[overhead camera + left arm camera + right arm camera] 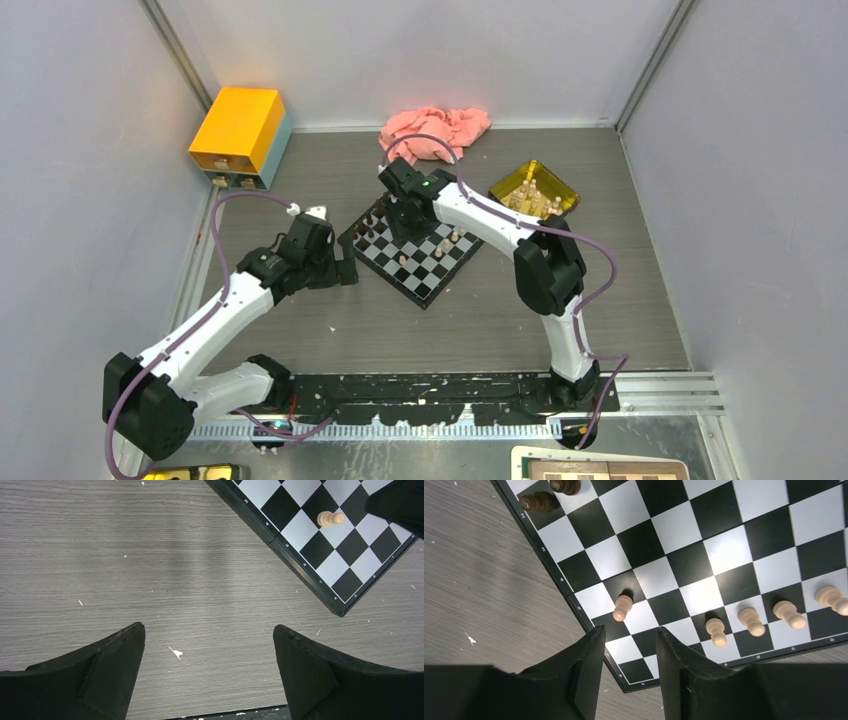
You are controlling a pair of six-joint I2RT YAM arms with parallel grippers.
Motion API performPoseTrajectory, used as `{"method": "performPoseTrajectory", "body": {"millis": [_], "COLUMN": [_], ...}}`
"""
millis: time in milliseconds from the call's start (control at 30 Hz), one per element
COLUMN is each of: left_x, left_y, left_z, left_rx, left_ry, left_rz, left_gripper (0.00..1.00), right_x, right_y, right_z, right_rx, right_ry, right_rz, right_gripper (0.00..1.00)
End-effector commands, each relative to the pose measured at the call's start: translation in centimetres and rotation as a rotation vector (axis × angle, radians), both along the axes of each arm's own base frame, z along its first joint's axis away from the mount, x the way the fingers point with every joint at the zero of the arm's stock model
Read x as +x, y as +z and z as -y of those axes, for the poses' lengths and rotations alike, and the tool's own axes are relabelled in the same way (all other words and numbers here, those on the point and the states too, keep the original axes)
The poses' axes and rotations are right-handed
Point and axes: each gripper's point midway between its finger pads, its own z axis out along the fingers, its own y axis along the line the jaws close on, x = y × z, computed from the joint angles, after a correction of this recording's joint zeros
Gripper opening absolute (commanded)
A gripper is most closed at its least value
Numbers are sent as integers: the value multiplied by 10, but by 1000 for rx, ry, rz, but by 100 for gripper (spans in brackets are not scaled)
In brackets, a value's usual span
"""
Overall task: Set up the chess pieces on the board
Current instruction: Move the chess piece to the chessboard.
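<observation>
Pale pieces stand along one edge of the board, dark ones at a corner. My right tool hangs over it, partly open, holding nothing. My left tool is wide open and empty over the counter

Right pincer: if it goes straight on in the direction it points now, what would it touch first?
Probably bare squares of the board near its edge. The right pincer is open and empty; the nearest pale pawn stands just beyond its tips, though depth is unclear.

Left fingers wide, right fingers ajar
</observation>
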Motion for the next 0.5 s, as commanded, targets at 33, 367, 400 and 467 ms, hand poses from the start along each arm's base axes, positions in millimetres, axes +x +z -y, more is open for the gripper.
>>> {"method": "performPoseTrajectory", "body": {"millis": [33, 367, 400, 467], "left_x": [11, 8, 7, 6], "left_y": [16, 19, 19, 19], "left_z": [1, -2, -2, -3], "left_rx": [-19, -18, -18, -18], "left_ry": [12, 19, 20, 21], "left_rz": [68, 72, 72, 72], "left_gripper": [100, 100, 100, 100], "right_x": [-1, -14, -14, -15], "right_y": [6, -12, -14, -17], "right_z": [-18, -28, -28, -29], "right_rx": [26, 29, 27, 26], "right_ry": [50, 84, 84, 84], "right_rz": [10, -44, -45, -49], "right_gripper": [48, 48, 48, 48]}}
